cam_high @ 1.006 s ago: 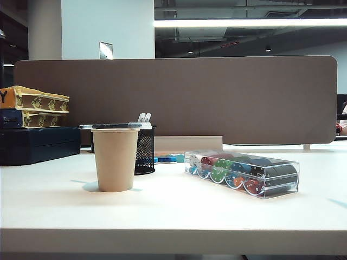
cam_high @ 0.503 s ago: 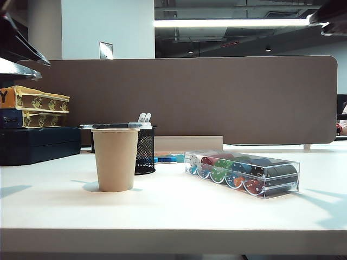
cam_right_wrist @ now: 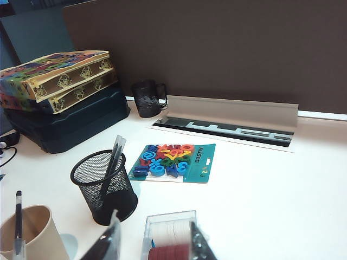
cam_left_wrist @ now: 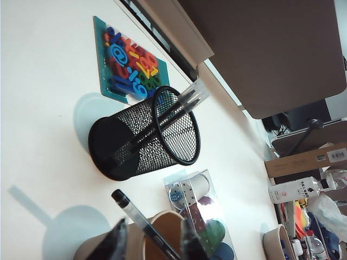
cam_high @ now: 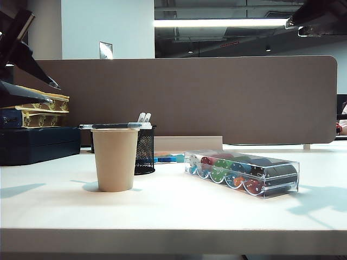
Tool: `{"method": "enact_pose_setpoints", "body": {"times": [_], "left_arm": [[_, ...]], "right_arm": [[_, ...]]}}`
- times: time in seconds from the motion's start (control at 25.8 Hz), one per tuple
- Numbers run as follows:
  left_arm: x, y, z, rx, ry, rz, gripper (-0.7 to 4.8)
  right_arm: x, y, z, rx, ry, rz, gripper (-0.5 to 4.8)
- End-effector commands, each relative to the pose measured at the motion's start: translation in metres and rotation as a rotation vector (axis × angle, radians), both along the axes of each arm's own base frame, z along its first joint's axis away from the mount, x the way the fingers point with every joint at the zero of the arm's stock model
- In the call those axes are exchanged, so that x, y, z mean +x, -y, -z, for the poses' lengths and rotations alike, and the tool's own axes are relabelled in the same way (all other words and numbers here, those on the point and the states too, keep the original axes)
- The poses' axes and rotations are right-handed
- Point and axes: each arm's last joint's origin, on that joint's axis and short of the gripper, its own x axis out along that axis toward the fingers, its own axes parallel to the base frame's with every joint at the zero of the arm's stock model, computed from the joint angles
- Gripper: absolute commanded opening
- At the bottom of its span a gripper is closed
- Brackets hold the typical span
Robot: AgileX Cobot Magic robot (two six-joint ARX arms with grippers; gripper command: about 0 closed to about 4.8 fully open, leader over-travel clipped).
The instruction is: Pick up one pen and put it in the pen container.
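Note:
The pen (cam_high: 111,126) is black with pale ends and lies flat across the rim of a tan paper cup (cam_high: 115,162). Right behind the cup stands the black mesh pen container (cam_high: 145,151), with two white-tipped pens (cam_high: 143,117) in it. My left gripper (cam_high: 54,93) hangs open, high at the left and well above the table. In the left wrist view the pen (cam_left_wrist: 135,214) shows between the open left gripper's (cam_left_wrist: 153,246) fingers, a little below them, with the container (cam_left_wrist: 143,138) beyond. My right gripper (cam_high: 294,27) is open at the top right; in its wrist view the right gripper (cam_right_wrist: 153,246) hangs over a chip case.
A clear case of poker chips (cam_high: 241,173) lies right of the cup. A pack of coloured letters (cam_right_wrist: 173,161) lies behind the container, with a dark mug (cam_right_wrist: 147,97) farther back. Stacked boxes (cam_high: 35,127) sit far left. A brown partition (cam_high: 217,97) closes the back.
Both arms have come down into the exterior view, the left at the upper left and the right at the upper right. The cup, pen and container have not moved.

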Motion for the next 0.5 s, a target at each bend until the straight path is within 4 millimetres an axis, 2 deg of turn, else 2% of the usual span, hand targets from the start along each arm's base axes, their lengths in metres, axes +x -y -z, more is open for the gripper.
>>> {"method": "enact_pose_setpoints", "body": {"times": [0.04, 0.23, 0.5], "left_arm": [[0.002, 0.001, -0.001, -0.013, 0.003, 0.008, 1.25], [0.006, 0.002, 0.002, -0.051, -0.018, 0.018, 1.30], [0.012, 0.003, 0.004, -0.097, -0.041, 0.028, 1.30]], "right_arm": [[0.004, -0.001, 0.001, -0.009, 0.006, -0.004, 1.59], [0.016, -0.003, 0.012, -0.005, -0.069, -0.031, 1.59], [0.029, -0.018, 0.012, -0.013, -0.102, -0.093, 1.59]]}}
